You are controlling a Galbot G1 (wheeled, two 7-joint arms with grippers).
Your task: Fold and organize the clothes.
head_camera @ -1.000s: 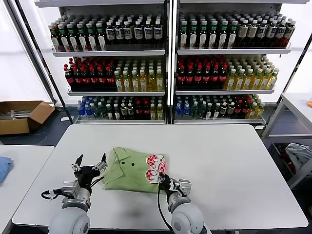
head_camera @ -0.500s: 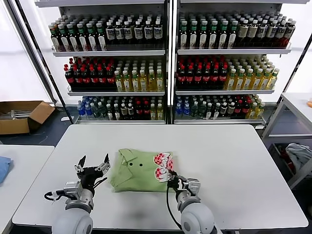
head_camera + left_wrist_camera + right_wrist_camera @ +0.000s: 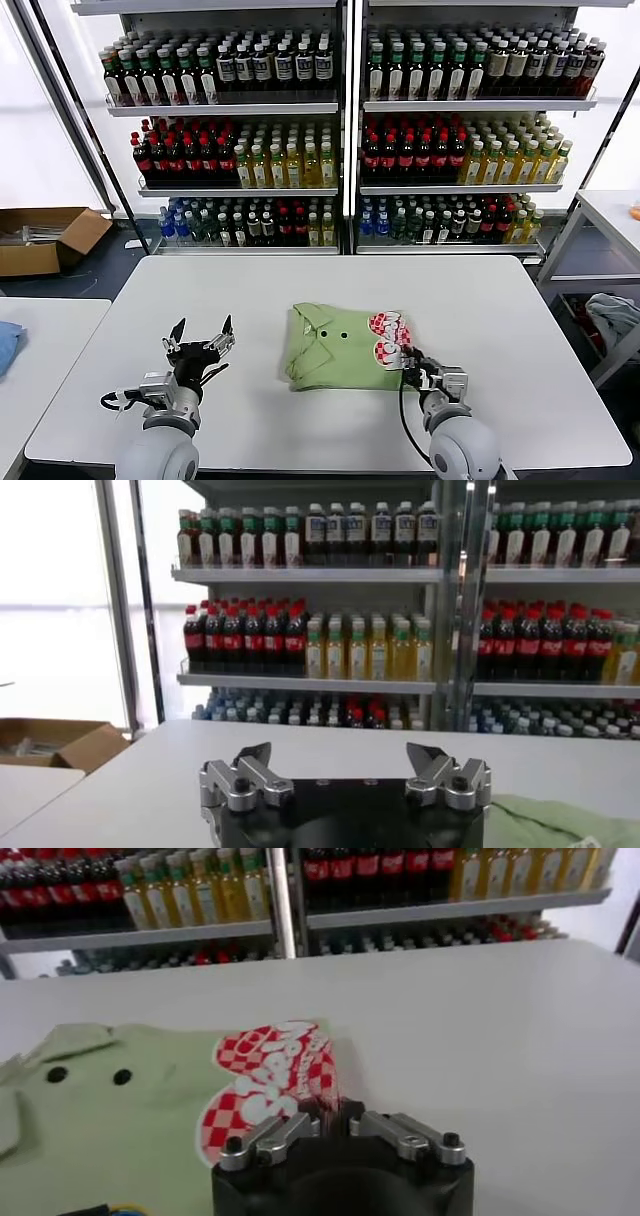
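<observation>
Folded green polo shirt (image 3: 340,347) lies on white table (image 3: 500,320), right of centre — collar and dark buttons toward left, red-and-white graphic at right edge. Right gripper (image 3: 413,364) at shirt's near right corner, fingers nearly together, tips pinching fabric edge by graphic. Left gripper (image 3: 202,341) hovers above bare tabletop well left of shirt — fingers spread wide, holding nothing. Bottle shelves (image 3: 345,130) behind table.

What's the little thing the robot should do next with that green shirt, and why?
Probably let go and draw the right gripper back. The folded polo shirt lies flat near the middle of the table, and that gripper's nearly shut fingers sit at its near edge by the red-and-white graphic. The open left gripper waits apart.
</observation>
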